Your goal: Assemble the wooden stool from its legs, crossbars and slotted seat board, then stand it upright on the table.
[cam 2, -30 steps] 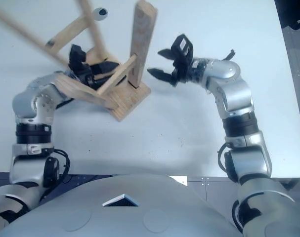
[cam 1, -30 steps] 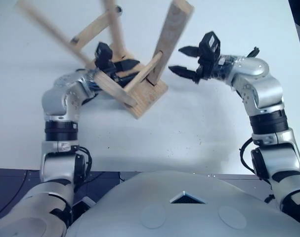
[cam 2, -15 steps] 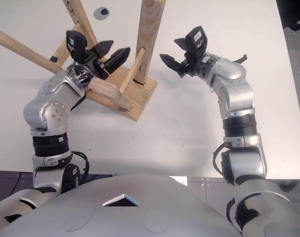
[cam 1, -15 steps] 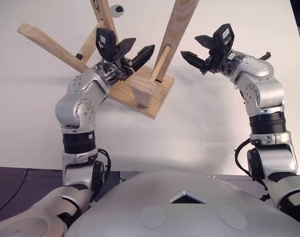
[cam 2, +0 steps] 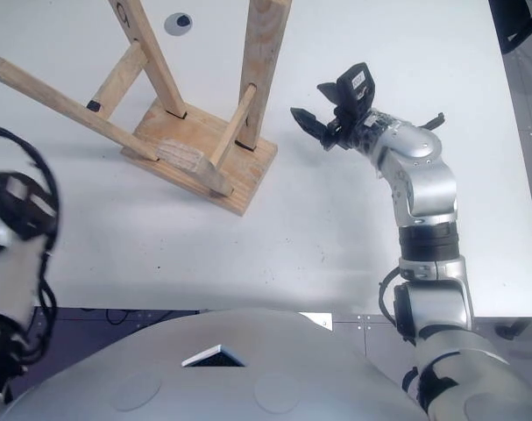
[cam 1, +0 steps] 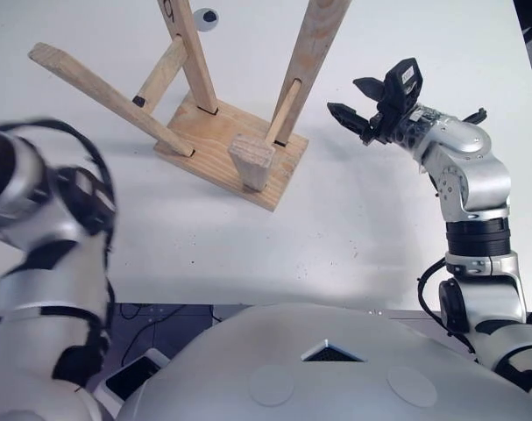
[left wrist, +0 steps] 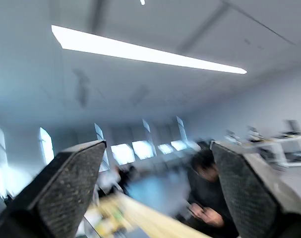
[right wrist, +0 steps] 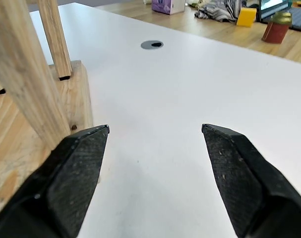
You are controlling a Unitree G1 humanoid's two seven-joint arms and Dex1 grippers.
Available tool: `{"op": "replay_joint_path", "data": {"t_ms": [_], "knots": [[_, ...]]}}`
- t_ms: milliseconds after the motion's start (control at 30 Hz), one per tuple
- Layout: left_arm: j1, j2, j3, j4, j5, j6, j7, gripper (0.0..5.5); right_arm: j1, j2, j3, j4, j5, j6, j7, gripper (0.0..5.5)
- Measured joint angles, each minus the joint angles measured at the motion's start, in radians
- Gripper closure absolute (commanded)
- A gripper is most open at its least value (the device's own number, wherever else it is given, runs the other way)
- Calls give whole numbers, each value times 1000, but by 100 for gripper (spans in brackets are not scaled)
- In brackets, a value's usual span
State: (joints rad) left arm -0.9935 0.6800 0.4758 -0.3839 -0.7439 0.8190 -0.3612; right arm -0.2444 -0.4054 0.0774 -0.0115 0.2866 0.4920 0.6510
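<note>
**Stool on its seat, both pincers spread and holding nothing**

You have the pale wooden stool [cam 1: 235,145] resting upside down on the white bench [cam 1: 362,219]. Its slotted rectangular seat board [cam 2: 239,180] lies flat on the surface and the square-section wooden legs [cam 1: 314,44] stick up from it. Short wooden crossbars [cam 1: 160,74] link the legs in pairs, one bar on the robot's left side and one [cam 1: 283,110] on its right.

Your right pincer [cam 1: 346,96] hovers just beside the stool on its right side, near the tall right leg but not touching it. Its two black fingers [right wrist: 76,168] are spread wide with nothing but bare bench between them, and the edge of the seat board sits close to one pad.

Your left pincer [left wrist: 157,145] points up at the ceiling lights of the room — its textured dark pads [left wrist: 66,183] are spread too, gripping nothing. The left arm [cam 1: 46,219] is raised high at the near left corner, well apart from the stool.

A small grey round grommet [cam 1: 210,15] lies in the bench top beyond the stool.
</note>
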Motion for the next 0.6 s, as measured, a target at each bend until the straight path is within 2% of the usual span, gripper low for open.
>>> {"op": "replay_joint_path", "data": {"t_ms": [100,200,300,367,467,600], "knots": [[43,204,2,241,166,-180,-133,160,66,2,9,-63,15,32,1,205],[199,262,-11,498,298,-359,-232,160,93,1,12,-104,28,58,4,205],[363,207,-83,782,392,-554,-309,160,119,-10,34,-157,37,84,52,205],[498,104,-163,947,459,-674,-339,160,142,-54,81,-198,47,109,109,205],[675,-80,-279,1039,525,-785,-351,160,164,-87,165,-217,-2,104,143,205],[720,-89,-391,1031,662,-877,-323,160,165,-89,209,-225,-53,114,123,205]]}}
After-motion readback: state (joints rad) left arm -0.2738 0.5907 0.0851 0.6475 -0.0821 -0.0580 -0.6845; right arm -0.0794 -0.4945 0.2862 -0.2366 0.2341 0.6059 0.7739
